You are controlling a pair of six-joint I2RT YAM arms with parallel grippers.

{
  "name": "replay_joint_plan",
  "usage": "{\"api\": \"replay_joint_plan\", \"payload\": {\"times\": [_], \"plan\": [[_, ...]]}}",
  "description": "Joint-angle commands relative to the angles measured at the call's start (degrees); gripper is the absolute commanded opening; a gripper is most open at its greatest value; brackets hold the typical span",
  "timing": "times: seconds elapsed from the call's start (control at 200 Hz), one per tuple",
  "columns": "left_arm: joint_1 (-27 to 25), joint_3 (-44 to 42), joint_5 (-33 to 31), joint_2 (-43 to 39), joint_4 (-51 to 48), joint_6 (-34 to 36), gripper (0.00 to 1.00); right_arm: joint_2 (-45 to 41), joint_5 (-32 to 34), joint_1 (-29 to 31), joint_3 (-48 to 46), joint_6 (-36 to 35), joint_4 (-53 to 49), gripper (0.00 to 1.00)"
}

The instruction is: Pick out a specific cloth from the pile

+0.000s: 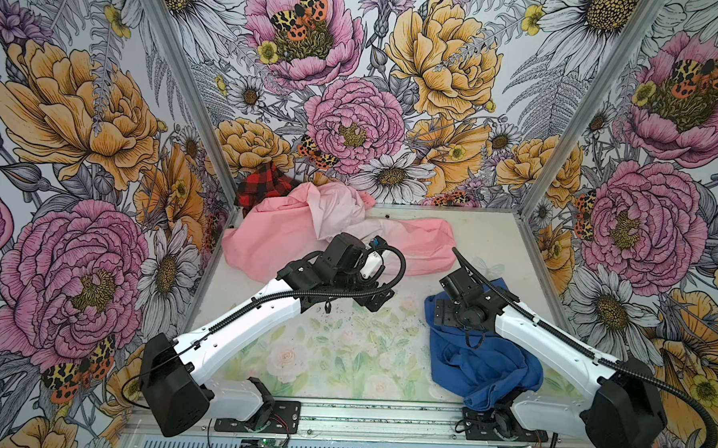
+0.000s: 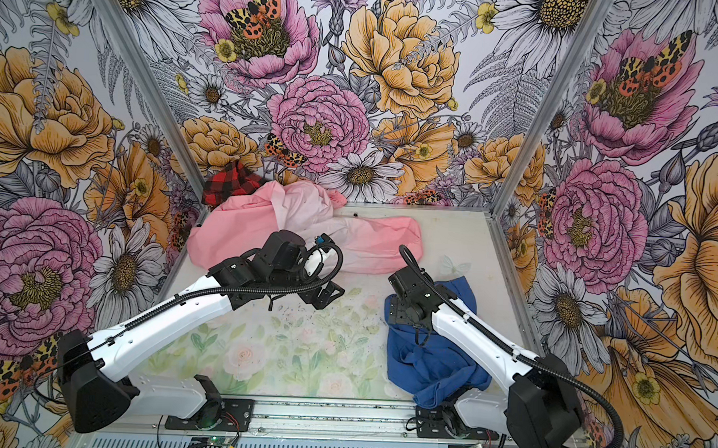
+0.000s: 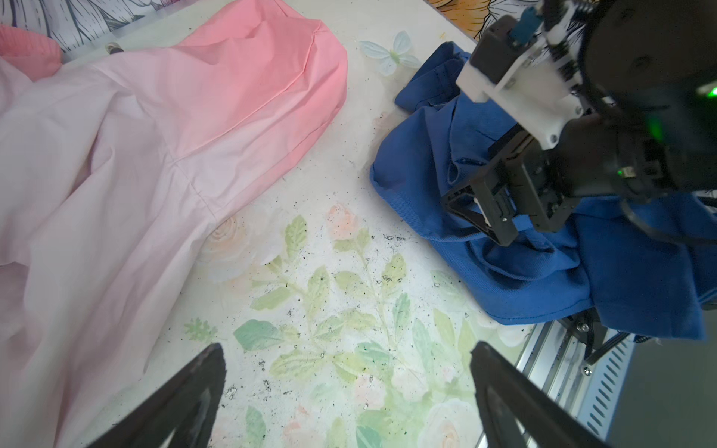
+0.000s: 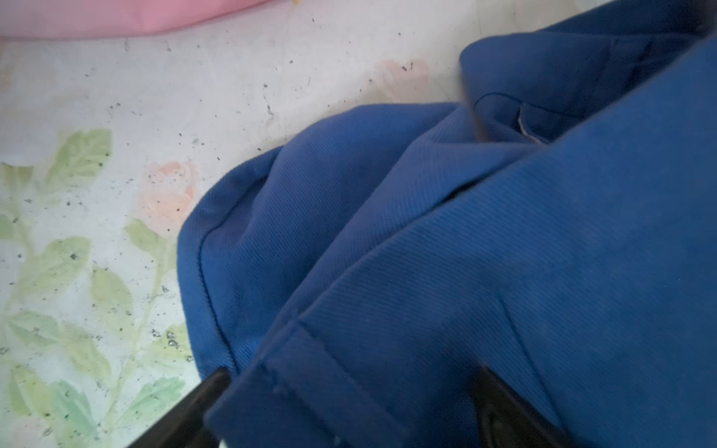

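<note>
Creases make the cloth (image 1: 492, 368) hard to read: it lies in a crumpled blue heap on the table (image 1: 322, 356), well apart from the pile (image 1: 290, 234), and the right arm (image 1: 551, 345) covers its end nearest the pile in both top views. Its end farthest from the pile reaches the front rail (image 1: 382, 409) by that arm's base. Within the pile, the plaid cloth (image 1: 261, 183) is mostly hidden behind the pale pink garment (image 1: 341, 216), with only a crumpled corner showing against the wall (image 1: 210, 152); the pale pink garment fades to salmon in places. The right gripper (image 4: 349, 382) shows only its two black fingertips in the right wrist view, the rest cut off; its jaws stand wide apart with a hemmed fold of the cloth lying between them, not pinched. The left gripper (image 3: 347, 349) is also spread wide, holding nothing, over bare table near the pile's closest edge
</note>
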Motion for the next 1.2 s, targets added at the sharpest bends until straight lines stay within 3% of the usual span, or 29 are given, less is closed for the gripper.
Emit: {"api": "replay_joint_plan", "payload": {"times": [0.0,0.1,0.23,0.375,0.415,0.55,0.711,0.996,1.191], "plan": [[0.4,-0.3,2.6,-1.5,3.4,-0.8,0.99,1.8,1.5,-0.2,0.6,1.7,0.1,0.95],[0.5,-0.5,3.3,-1.3,4.3,-0.6,0.99,4.7,3.6,-0.5,1.2,1.6,0.3,0.89],[1.0,-0.5,3.9,-0.8,5.2,-0.4,0.99,9.3,3.6,-0.9,2.2,0.0,1.8,0.72],[0.9,0.3,4.0,-0.7,5.2,-0.4,0.99,9.8,3.9,-2.0,3.2,-0.7,2.0,0.12],[1.0,0.4,4.0,-0.8,5.2,-0.3,0.99,8.6,3.6,-2.5,3.4,-1.1,1.9,0.00],[0.9,0.2,3.6,-1.3,5.3,-0.1,0.99,2.7,0.8,-7.2,4.9,-3.1,1.1,0.00],[1.0,0.2,4.8,-1.3,5.8,-0.6,0.99,-3.4,3.2,-18.7,14.8,-6.6,-3.8,0.00],[0.6,2.1,5.7,-1.4,6.3,-0.5,0.99,3.3,5.4,-35.0,54.7,-17.8,-9.2,0.00],[0.9,4.8,5.5,-0.6,6.2,0.8,0.99,17.3,6.3,-39.6,95.4,-24.3,-17.3,0.00]]}}
